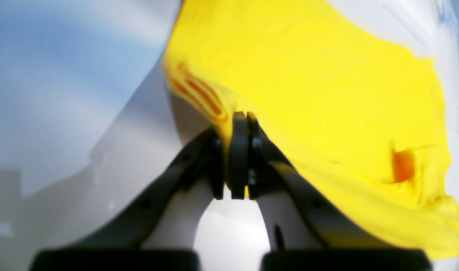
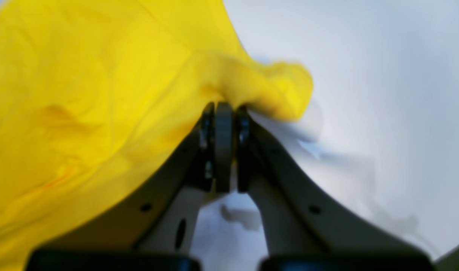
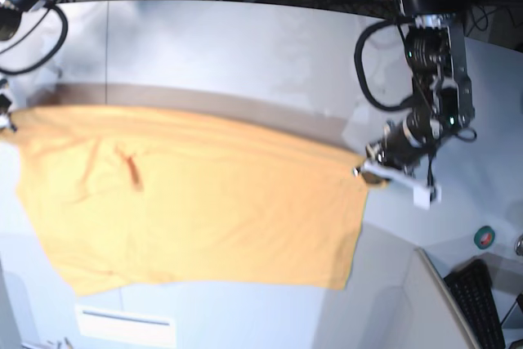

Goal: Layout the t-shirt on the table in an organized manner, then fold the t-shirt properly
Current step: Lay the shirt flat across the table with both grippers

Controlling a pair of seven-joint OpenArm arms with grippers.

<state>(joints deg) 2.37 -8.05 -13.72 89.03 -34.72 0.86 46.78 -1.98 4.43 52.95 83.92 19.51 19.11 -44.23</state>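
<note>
layout step: left hand (image 1: pixel 238 116) and right hand (image 2: pixel 223 107) each clamped on a top corner of the t-shirt (image 3: pixel 196 202), stretched taut and spread over the bench (image 3: pixel 245 46) (top edge still airborne), next likely lower it flat, no bunching.

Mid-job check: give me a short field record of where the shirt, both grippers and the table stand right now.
t-shirt: orange, held up by two corners, top edge stretched between the arms, body spread out
left gripper: shut on a shirt corner, at the base view's right
right gripper: shut on the opposite corner, bunched fabric at the tips, at the base view's left edge
table: white surface behind and below the shirt
shirt contact with table: cannot tell
fold: not yet begun
</note>
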